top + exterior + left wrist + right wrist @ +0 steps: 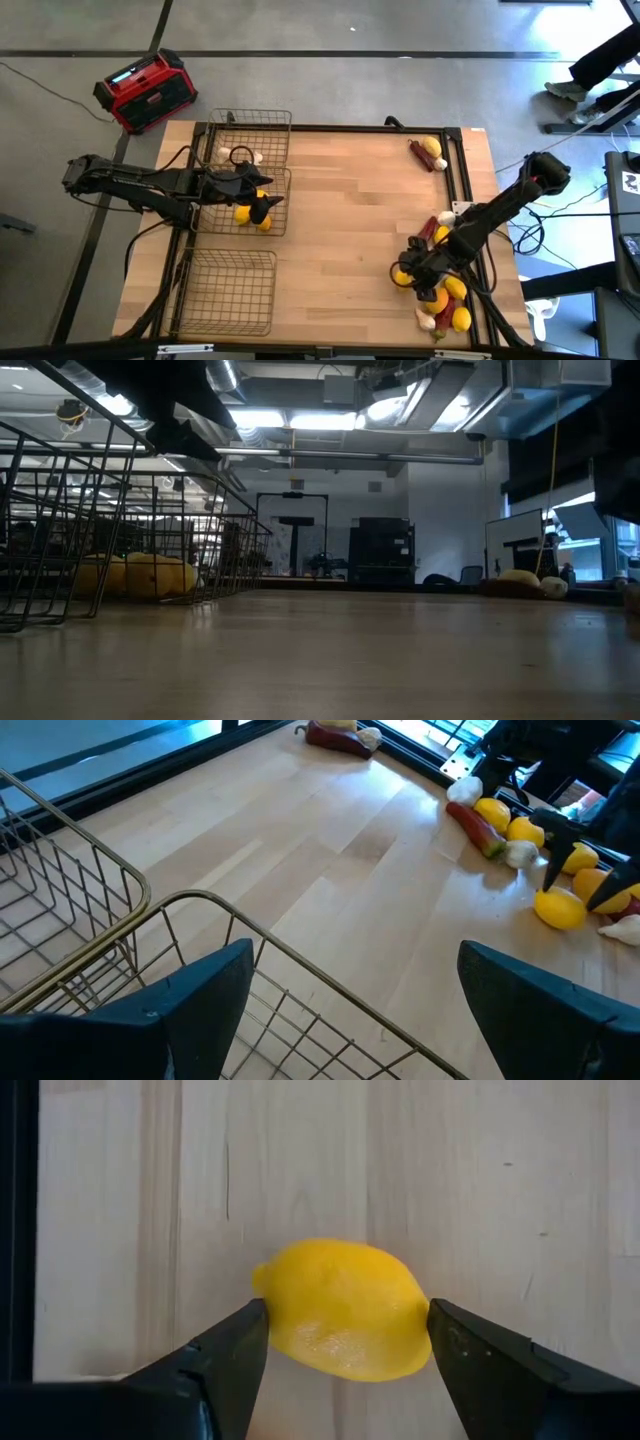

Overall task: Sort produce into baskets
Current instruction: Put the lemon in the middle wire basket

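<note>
High view: lemons [252, 215] in middle basket [282, 180].

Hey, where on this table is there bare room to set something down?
The wood between the baskets and the produce pile is bare. The nearest basket is empty. It is crowded around the right gripper, part open around a lemon.

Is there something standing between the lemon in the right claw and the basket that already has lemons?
Nothing visible on the table. The right claw is part open around the lemon; bare wood lies between it and the middle basket. Only the left claw hovers open over that basket.
</note>
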Action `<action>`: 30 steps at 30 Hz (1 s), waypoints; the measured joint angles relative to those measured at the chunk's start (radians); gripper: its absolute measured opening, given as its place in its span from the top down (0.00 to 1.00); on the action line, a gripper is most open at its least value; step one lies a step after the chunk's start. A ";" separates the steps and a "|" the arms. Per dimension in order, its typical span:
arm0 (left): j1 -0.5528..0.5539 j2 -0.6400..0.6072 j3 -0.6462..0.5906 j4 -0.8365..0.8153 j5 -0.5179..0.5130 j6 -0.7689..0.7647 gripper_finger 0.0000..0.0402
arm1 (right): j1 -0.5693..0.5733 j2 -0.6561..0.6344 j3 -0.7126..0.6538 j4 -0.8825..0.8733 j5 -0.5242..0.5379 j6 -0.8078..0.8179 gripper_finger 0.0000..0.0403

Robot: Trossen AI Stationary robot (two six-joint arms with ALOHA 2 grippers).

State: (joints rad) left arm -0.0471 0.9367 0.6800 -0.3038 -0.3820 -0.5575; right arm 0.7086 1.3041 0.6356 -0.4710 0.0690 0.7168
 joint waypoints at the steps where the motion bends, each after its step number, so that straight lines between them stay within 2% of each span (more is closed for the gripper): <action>1: 0.000 0.000 0.000 0.000 0.000 0.000 0.14 | -0.001 -0.001 -0.006 0.003 0.004 -0.007 0.33; 6: 0.000 0.000 0.000 0.000 0.000 -0.001 0.14 | -0.002 0.001 -0.019 0.009 0.121 -0.012 0.33; 14: 0.000 0.000 0.000 0.000 0.000 -0.010 0.14 | -0.015 0.005 -0.024 0.040 0.328 0.176 0.33; 17: 0.000 0.000 0.000 0.000 0.000 -0.010 0.14 | -0.053 0.005 -0.024 0.028 0.367 0.225 0.33; 20: 0.000 0.000 0.000 0.000 0.000 -0.013 0.14 | -0.107 0.005 -0.024 0.007 0.383 0.250 0.33; 23: -0.001 0.000 0.000 0.000 0.001 -0.017 0.14 | -0.155 0.005 -0.024 0.006 0.356 0.231 0.33; 30: -0.001 0.000 0.000 0.000 0.001 -0.015 0.14 | -0.172 0.001 0.040 -0.056 0.310 0.014 0.33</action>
State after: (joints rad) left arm -0.0479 0.9367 0.6800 -0.3038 -0.3813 -0.5728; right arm 0.5362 1.3054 0.6757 -0.5271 0.3787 0.7306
